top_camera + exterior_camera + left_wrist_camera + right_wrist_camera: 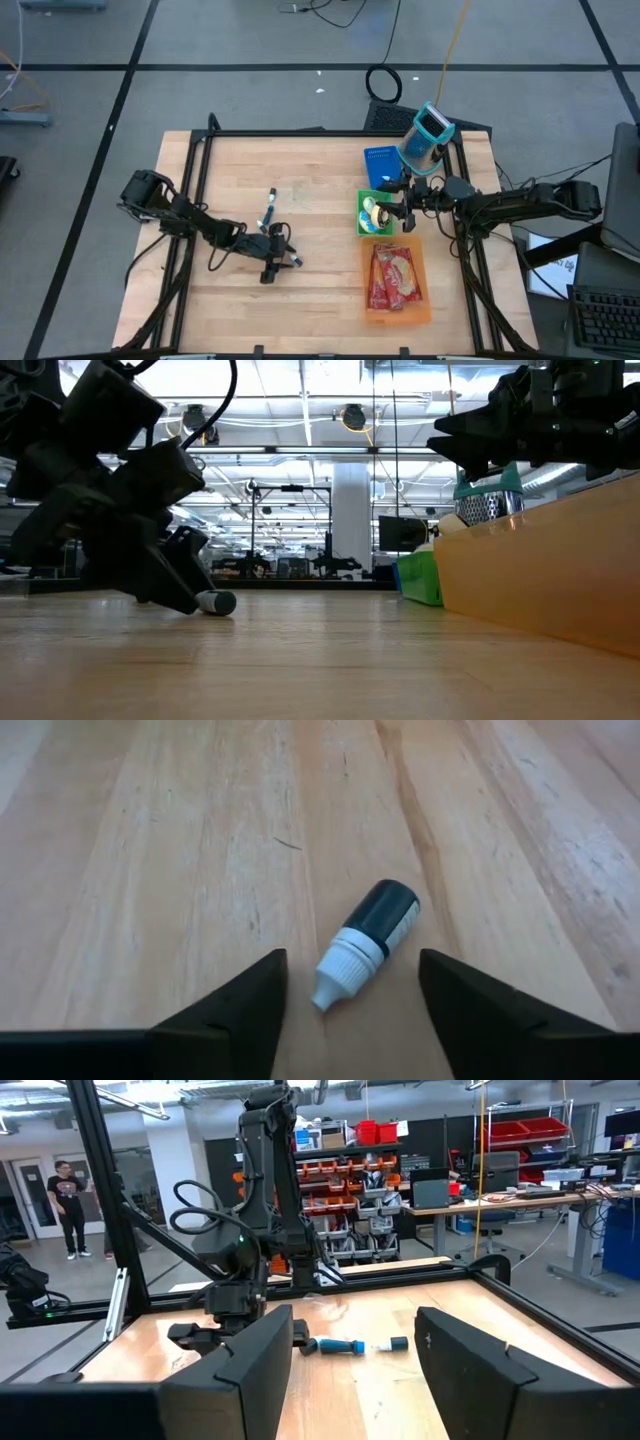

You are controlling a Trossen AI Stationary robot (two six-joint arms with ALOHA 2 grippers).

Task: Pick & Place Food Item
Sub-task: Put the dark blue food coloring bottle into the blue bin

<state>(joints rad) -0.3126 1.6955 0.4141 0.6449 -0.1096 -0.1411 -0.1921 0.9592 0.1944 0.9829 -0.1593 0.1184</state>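
A small dropper bottle (368, 942) with a dark body and a white cap lies on its side on the wooden table (320, 300). My left gripper (350, 960) is low over it and open. Its two fingers stand on either side of the cap end without touching it. In the high view the gripper (283, 260) sits left of centre near the bottle (294, 262). My right gripper (392, 208) hangs open above the green bin (362, 228), which holds rolls of tape (372, 212), and nothing is between its fingers (260, 1360).
An orange bin (425, 315) with red packets (393, 278) stands near the green one. A blue box (379, 163) and a teal-and-silver container (428, 135) stand at the far right. A blue-and-white pen-like thing (270, 208) lies beyond the left gripper.
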